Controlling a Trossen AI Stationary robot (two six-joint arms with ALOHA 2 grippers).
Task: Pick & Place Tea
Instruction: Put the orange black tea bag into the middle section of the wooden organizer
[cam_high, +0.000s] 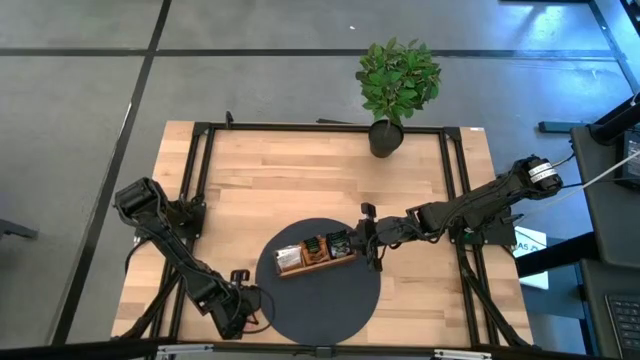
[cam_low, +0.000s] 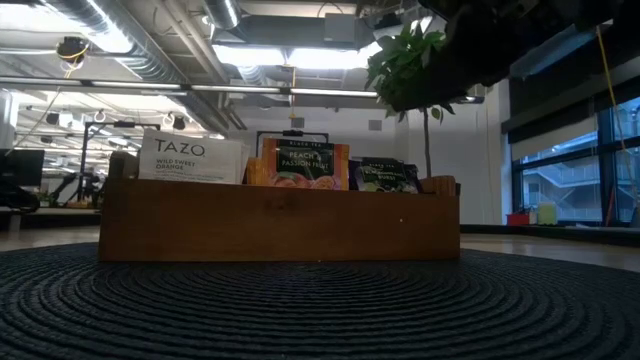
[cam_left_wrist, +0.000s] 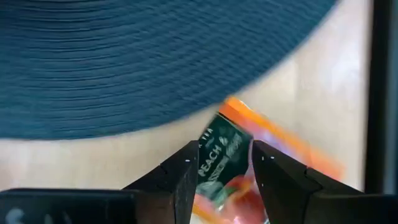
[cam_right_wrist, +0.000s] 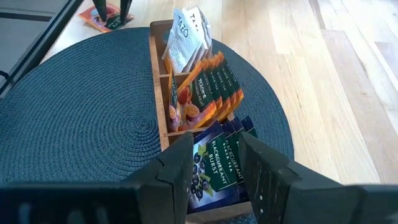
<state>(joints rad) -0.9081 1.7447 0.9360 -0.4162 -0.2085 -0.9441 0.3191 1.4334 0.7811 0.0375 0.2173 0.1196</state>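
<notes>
A brown wooden tray (cam_high: 290, 270) stands on a round dark mat (cam_high: 320, 310). Tea sachets stand upright in it: white ones (cam_right_wrist: 186, 31), orange peach ones (cam_right_wrist: 208, 87) and dark blackcurrant ones (cam_right_wrist: 214, 155). One orange-and-green peach sachet (cam_left_wrist: 227, 149) lies flat on the bare wood beside the mat's near-left edge. My left gripper (cam_left_wrist: 225, 165) is open over it, pointing steeply down, a finger on either side of its green face. My right gripper (cam_right_wrist: 219, 162) hangs open above the tray's right end, over the blackcurrant sachets. My left gripper comes at the lone sachet's green printed face (cam_left_wrist: 217, 155) from above, and the sachet lies on the table between the open fingers. Whether the fingertips touch it I cannot tell.
A potted plant (cam_high: 398, 80) stands at the table's far edge. Black frame rails (cam_high: 200, 180) run along the table's left and right sides. Bare wood lies between the mat and the far edge.
</notes>
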